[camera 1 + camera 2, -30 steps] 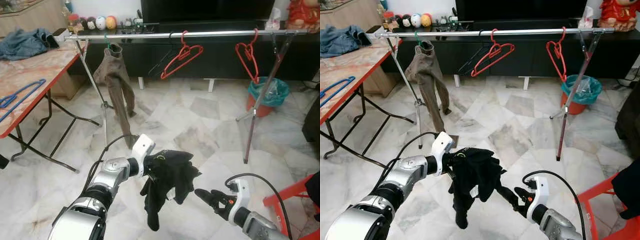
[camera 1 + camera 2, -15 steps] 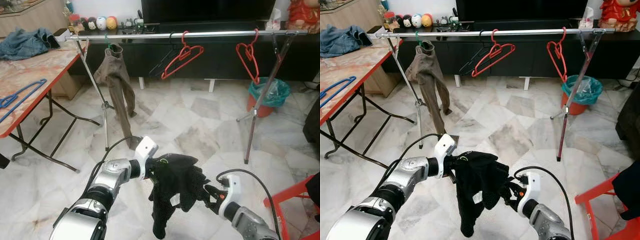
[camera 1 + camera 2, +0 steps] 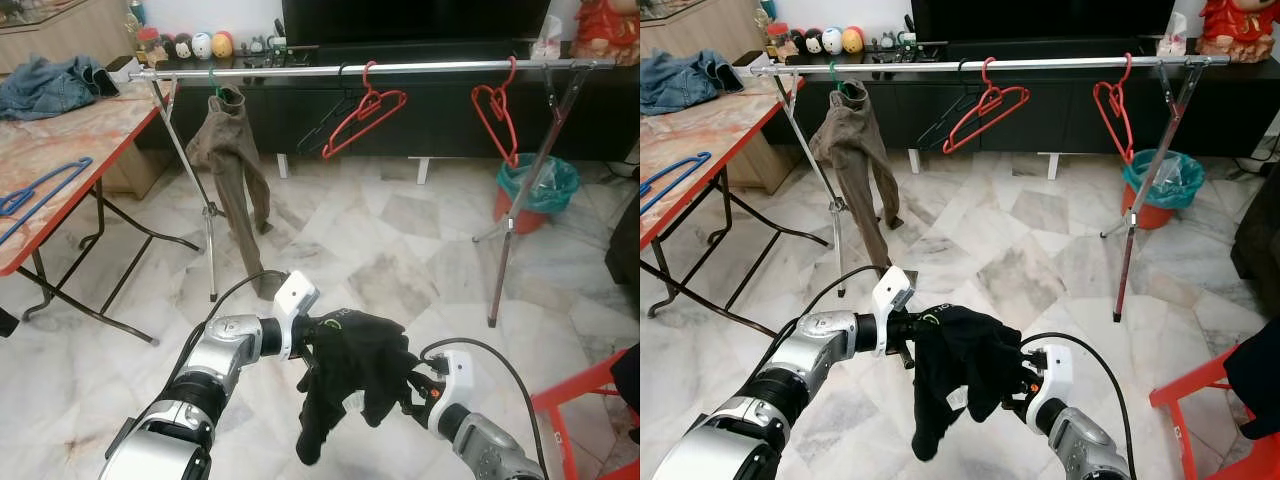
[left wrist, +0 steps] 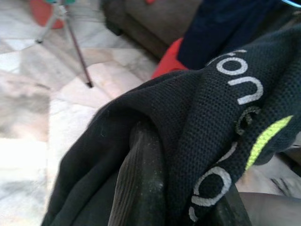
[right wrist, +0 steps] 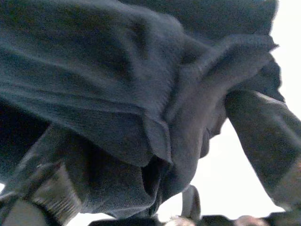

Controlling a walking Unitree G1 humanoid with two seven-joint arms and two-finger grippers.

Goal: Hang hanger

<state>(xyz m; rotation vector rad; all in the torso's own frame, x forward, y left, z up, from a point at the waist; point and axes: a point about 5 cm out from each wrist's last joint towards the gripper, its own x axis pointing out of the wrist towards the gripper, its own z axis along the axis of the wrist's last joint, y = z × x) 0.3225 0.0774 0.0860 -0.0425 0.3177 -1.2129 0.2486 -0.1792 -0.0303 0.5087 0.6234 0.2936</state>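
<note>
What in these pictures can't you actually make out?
- Head views: the black garment hides the left gripper's fingers and any hanger.
- Right wrist view: dark cloth hides whether the right gripper has closed.
- The blue plastic hanger on the marble-topped table is cut off by the edge.

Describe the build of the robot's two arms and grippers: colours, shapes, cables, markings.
Both arms are silver metal with rounded, segmented joints. The left arm carries a white boxy wrist block and a black cable looping over the forearm. The right arm has a white wrist housing with a small red-orange dot and a black cable arching behind it. Left wrist view shows a black, ribbed finger.
</note>
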